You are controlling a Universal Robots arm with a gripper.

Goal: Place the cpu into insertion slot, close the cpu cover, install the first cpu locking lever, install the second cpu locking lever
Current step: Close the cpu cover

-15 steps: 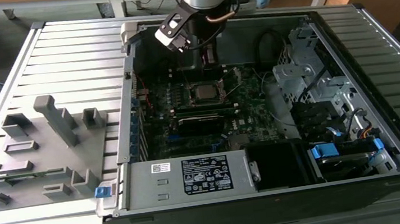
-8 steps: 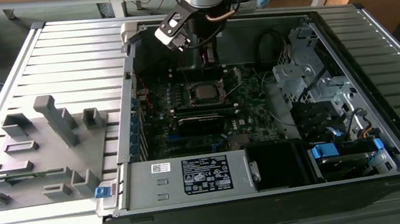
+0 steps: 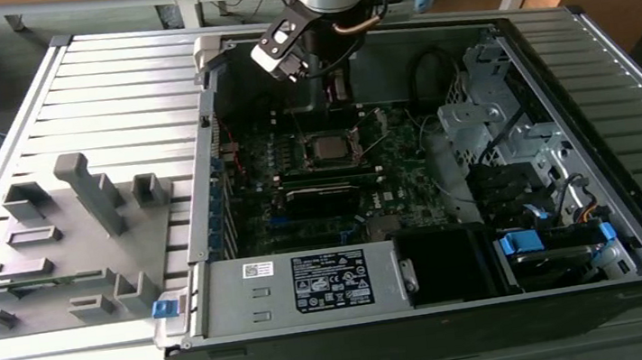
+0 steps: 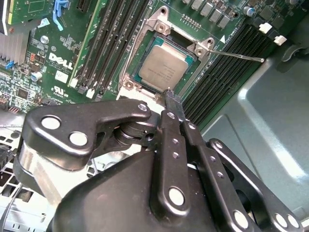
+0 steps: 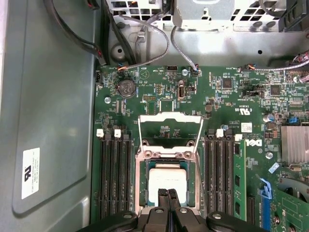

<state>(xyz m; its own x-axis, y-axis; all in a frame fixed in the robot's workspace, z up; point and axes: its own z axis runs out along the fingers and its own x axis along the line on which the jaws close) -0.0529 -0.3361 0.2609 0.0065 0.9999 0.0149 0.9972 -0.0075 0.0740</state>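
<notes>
Watching the exterior view, we are seeing the gripper [image 3: 336, 87] hanging over the motherboard [image 3: 395, 140], near the cpu [image 3: 326, 147]. In the second wrist view its jaws are sitting pressed together, gripping nothing, tips just beside the cpu lying in the insertion slot [image 4: 189, 72]. In the first wrist view the cpu cover [image 5: 170, 116] is standing flipped open
</notes>
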